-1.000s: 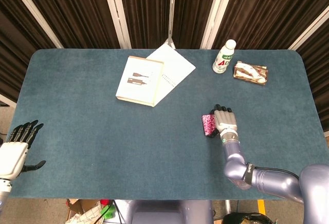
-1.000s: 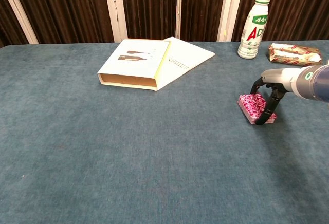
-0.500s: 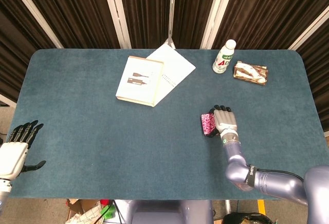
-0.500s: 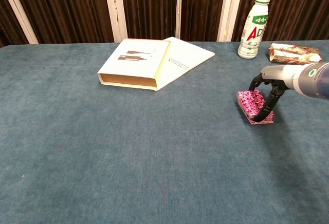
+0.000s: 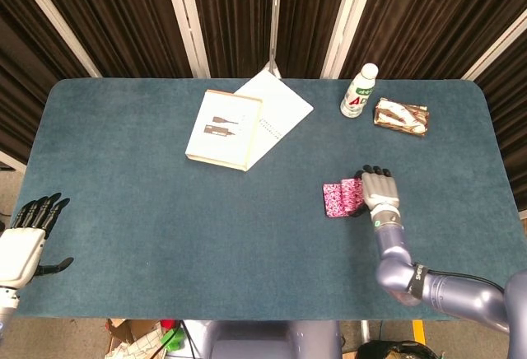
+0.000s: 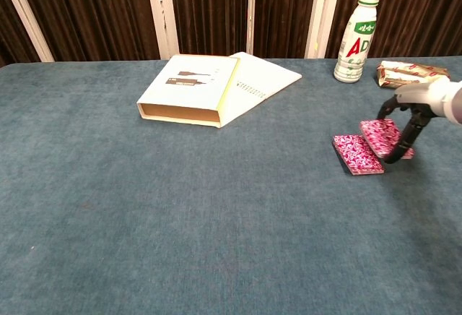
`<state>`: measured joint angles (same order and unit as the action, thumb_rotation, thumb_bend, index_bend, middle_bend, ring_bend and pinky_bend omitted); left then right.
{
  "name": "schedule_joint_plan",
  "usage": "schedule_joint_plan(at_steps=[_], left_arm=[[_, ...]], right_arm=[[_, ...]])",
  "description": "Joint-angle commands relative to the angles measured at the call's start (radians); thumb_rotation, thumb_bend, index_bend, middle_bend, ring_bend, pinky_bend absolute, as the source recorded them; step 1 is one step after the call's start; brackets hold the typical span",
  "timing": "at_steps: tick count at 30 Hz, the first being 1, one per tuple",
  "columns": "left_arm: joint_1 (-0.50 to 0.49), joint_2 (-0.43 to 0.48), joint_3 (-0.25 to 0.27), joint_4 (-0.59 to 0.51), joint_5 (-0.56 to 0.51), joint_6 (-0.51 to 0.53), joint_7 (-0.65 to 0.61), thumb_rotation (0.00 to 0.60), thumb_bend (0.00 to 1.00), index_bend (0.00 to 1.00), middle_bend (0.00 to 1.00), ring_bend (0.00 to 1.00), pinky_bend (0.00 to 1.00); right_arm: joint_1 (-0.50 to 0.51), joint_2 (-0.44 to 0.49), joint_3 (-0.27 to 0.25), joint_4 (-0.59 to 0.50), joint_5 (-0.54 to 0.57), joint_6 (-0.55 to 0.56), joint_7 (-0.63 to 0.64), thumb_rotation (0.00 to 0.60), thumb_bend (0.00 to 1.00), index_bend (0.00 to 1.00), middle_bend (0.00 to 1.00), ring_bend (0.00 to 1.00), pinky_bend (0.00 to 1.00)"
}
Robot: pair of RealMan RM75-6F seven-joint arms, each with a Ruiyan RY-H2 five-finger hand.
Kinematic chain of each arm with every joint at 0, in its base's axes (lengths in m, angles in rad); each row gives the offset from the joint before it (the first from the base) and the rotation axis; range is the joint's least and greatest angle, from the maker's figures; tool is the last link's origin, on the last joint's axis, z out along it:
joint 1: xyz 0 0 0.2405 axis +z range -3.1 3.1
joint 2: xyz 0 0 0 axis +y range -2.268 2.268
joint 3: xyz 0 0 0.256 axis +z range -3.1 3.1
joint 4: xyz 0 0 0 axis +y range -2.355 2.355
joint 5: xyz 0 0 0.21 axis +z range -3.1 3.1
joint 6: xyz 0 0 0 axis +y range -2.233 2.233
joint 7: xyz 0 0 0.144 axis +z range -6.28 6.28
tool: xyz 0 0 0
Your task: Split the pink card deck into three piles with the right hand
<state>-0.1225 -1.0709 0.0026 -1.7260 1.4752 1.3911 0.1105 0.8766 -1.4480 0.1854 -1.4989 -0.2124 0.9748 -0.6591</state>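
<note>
The pink card deck is in two parts. One pile (image 5: 333, 199) (image 6: 356, 154) lies flat on the blue table. Just to its right, my right hand (image 5: 380, 188) (image 6: 416, 107) holds a second packet of pink cards (image 5: 353, 193) (image 6: 387, 139) from above, tilted and slightly raised, its near edge over the lying pile's right side. My left hand (image 5: 28, 235) rests at the table's front left corner, fingers apart, holding nothing; it is outside the chest view.
A flat cardboard box (image 5: 222, 128) (image 6: 189, 89) lies on a white notebook (image 5: 282, 105) (image 6: 265, 75) at the back middle. A white bottle (image 5: 359, 90) (image 6: 357, 37) and a wrapped snack packet (image 5: 401, 116) (image 6: 412, 75) stand at the back right.
My right hand has lifted the upper part of the deck and carried it to the right; the lower part stays where the deck was. The left hand has not moved.
</note>
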Motion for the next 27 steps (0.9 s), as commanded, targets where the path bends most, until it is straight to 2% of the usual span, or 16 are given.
schedule_joint_plan(at_steps=[1,7,9,14,19,27], left_arm=[[0.0,-0.001,0.0,-0.001,-0.001,0.0,0.002,0.6,0.03,0.0,0.0,0.0,0.0],[0.001,-0.002,0.0,-0.001,0.001,0.002,0.007,0.6,0.03,0.0,0.0,0.0,0.0],[0.001,-0.002,0.0,-0.001,-0.001,0.002,0.011,0.6,0.03,0.0,0.0,0.0,0.0],[0.002,-0.002,-0.001,-0.002,-0.003,0.002,0.013,0.6,0.03,0.0,0.0,0.0,0.0],[0.001,0.001,0.0,-0.005,-0.008,-0.004,0.019,0.6,0.03,0.0,0.0,0.0,0.0],[0.002,0.005,0.001,-0.008,-0.009,-0.006,0.014,0.6,0.03,0.0,0.0,0.0,0.0]], right_arm=[[-0.008,-0.001,-0.009,0.022,0.008,-0.012,0.002,0.6,0.35,0.51,0.12,0.0,0.0],[-0.014,-0.014,-0.016,0.052,0.008,-0.023,0.006,0.6,0.35,0.5,0.12,0.0,0.0],[-0.016,-0.017,-0.019,0.057,0.008,-0.026,0.006,0.6,0.35,0.44,0.1,0.0,0.0],[-0.016,-0.023,-0.029,0.075,0.02,-0.04,-0.009,0.6,0.35,0.2,0.02,0.0,0.0],[-0.011,-0.021,-0.033,0.069,0.035,-0.053,-0.023,0.6,0.35,0.02,0.0,0.0,0.0],[-0.007,-0.012,-0.028,0.045,0.031,-0.039,-0.025,0.6,0.35,0.0,0.0,0.0,0.0]])
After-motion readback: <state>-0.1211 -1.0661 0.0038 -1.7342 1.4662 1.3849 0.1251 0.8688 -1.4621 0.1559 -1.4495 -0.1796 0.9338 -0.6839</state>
